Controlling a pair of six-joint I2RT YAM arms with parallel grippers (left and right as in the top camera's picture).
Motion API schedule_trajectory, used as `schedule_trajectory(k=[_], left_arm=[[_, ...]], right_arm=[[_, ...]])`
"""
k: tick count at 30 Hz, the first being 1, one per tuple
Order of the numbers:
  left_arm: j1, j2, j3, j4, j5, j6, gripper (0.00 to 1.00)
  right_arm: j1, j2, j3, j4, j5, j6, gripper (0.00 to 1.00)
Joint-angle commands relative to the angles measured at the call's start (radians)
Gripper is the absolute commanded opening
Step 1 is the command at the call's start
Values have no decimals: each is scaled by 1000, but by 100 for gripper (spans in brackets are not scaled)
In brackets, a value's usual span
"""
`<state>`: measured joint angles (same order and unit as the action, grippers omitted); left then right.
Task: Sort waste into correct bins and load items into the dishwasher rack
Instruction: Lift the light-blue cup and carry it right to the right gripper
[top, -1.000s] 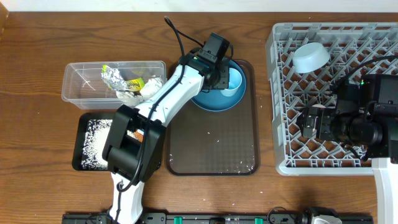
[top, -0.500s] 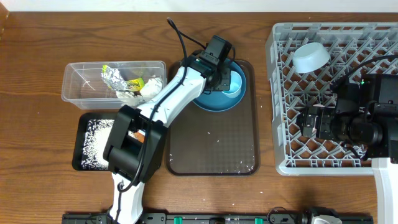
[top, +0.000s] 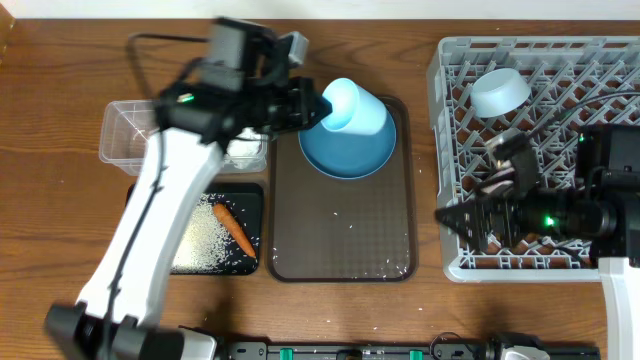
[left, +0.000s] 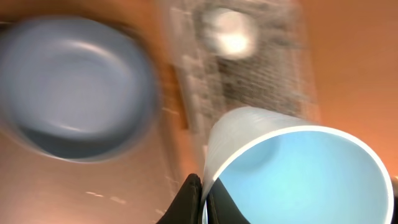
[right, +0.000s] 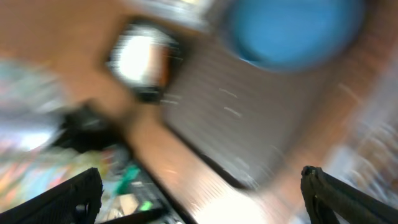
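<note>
I see brown wooden table (top: 60, 220) filling overhead view, grain running left to right. Pale wall (top: 400, 8) strip along far edge, black rail (top: 380, 352) along near edge. Light even, soft sheen on wood. Wrist views blurred.

Left hand (top: 308, 106) pinched shut on a raised, outstretched arm; right hand (right: 200, 177) spread wide.

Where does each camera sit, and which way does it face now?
Overhead: above the table, looking straight down; both arms show, left gripper shut on the light-blue plastic cup.
Left wrist: behind its own fingers, facing the cup's open mouth, a blurred grey pegged rack beyond.
Right wrist: above that rack, facing left over the brown serving tray; the right gripper, open, shows both fingers.
Shared: all three show the large dark-blue round plate.
</note>
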<state>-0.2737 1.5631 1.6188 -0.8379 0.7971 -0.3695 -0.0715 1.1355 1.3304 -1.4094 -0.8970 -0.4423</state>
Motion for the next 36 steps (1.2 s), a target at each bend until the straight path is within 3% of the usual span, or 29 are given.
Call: schedule_trajectory(k=[1, 5, 12, 18, 25, 36], left_arm=[[14, -6, 5, -37, 467, 72, 6], [-7, -9, 5, -44, 671, 84, 6], [-93, -9, 5, -44, 705, 84, 6], [-137, -9, 5, -44, 706, 89, 6], [-176, -9, 5, -44, 618, 96, 6], [-182, -9, 5, -44, 600, 104, 6]], right_arm=[[-15, -20, 16, -8, -405, -301, 99], [-4, -20, 16, -5, -469, -352, 99], [31, -20, 16, 8, -500, -396, 99], [33, -20, 16, 26, -460, -401, 99], [33, -20, 16, 103, -607, -401, 99], [34, -18, 16, 108, -643, -374, 90]])
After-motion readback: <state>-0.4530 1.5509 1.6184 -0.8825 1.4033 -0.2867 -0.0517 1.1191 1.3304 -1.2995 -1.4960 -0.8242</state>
